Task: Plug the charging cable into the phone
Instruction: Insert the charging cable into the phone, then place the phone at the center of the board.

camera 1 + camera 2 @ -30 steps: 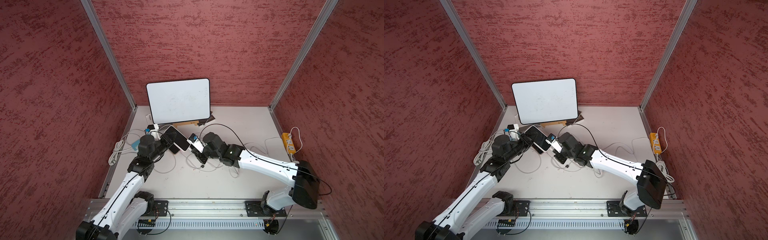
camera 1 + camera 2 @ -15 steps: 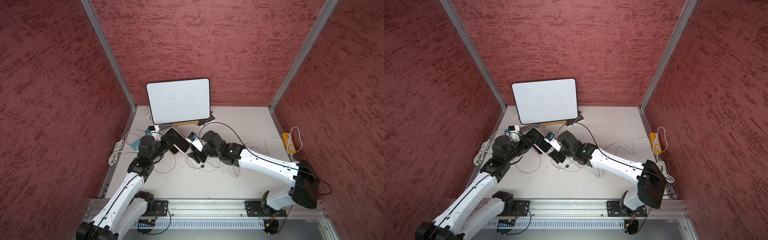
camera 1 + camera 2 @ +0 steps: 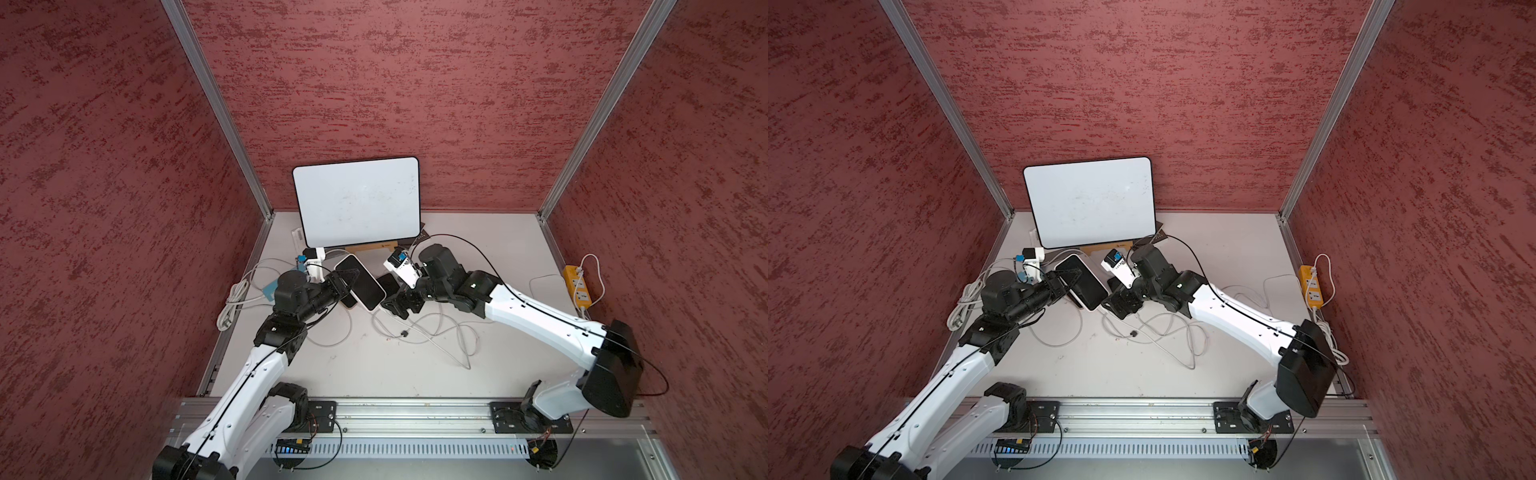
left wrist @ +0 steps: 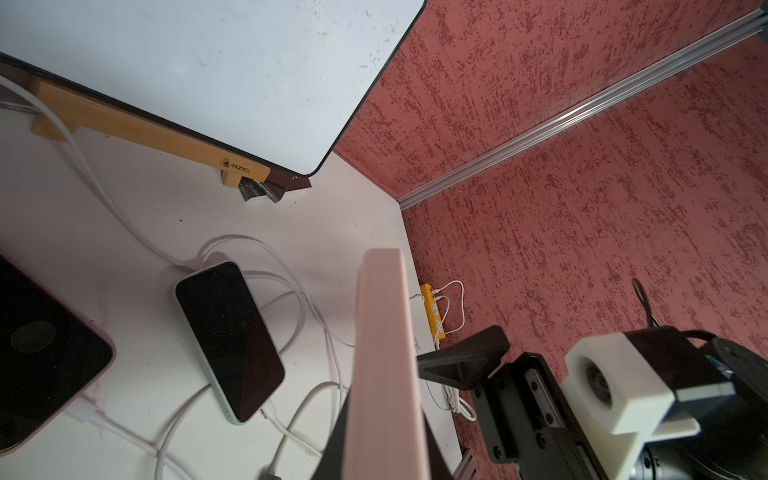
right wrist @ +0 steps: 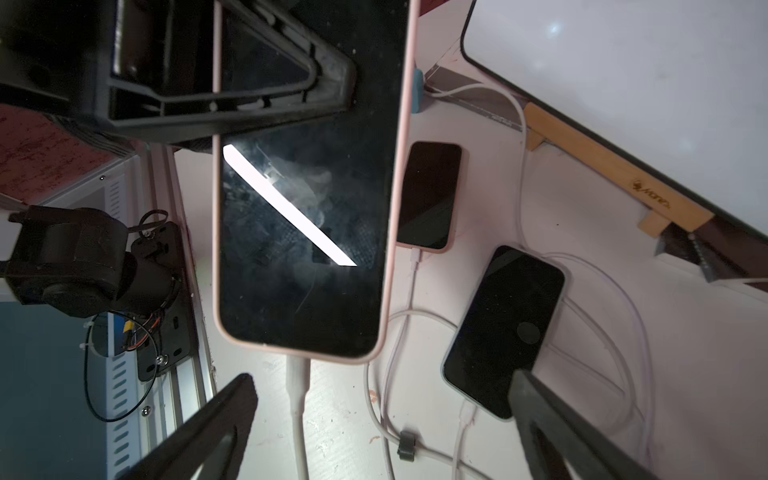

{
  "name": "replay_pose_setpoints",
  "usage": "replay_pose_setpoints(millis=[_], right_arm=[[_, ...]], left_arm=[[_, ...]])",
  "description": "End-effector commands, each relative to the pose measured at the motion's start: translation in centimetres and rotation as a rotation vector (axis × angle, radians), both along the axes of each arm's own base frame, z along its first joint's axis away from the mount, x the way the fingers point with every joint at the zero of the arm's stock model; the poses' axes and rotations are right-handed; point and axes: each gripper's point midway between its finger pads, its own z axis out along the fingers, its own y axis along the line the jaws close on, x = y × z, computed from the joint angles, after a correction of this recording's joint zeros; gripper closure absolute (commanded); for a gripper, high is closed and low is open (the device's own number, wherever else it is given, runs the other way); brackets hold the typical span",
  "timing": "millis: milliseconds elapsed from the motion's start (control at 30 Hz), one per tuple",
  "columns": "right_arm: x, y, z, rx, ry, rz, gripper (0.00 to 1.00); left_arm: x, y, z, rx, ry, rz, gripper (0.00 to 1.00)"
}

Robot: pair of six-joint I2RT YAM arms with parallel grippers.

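Three phones show. The pink-cased phone is up off the table at its rear left, dark screen facing up in both top views. The left gripper is clamped across its upper half. One black finger lies flat on the glass and its partner is hidden behind the case. The right wrist view cuts off the phone's top end.

The charging cable meets the phone's bottom edge with its white plug. It looks seated, though the joint is too shadowed to tell how deep it sits.

The right gripper sits just below that edge, spread wide and holding nothing. Its two fingers stand either side of the cable, clear of it.

A second pink phone and a pale-edged phone lie flat on the table beneath and beside, each with its own white lead. In both top views the held phone and the arms cover most of both.

Loose white leads loop over the table's middle, tangled so that single runs are hard to follow. The whiteboard on its wooden stand is close behind the phones. A yellow power strip lies along the right edge. The strip of the table nearest the rail is bare.
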Motion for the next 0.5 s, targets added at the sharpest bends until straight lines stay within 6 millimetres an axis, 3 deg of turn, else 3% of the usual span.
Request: replay_pose_setpoints(millis=[0, 300, 467], right_arm=[[-1.4, 1.8, 1.3, 0.071, 0.084, 0.084, 0.01], [-1.0, 3.4, 1.2, 0.076, 0.09, 0.091, 0.01], [-0.9, 5.2, 0.3, 0.038, 0.095, 0.101, 0.01]], left_arm=[[-0.3, -0.5, 2.9, -0.014, -0.118, -0.047, 1.0], [0.6, -0.7, 1.7, -0.006, -0.078, -0.045, 1.0], [0.9, -0.6, 1.4, -0.003, -0.07, -0.036, 1.0]])
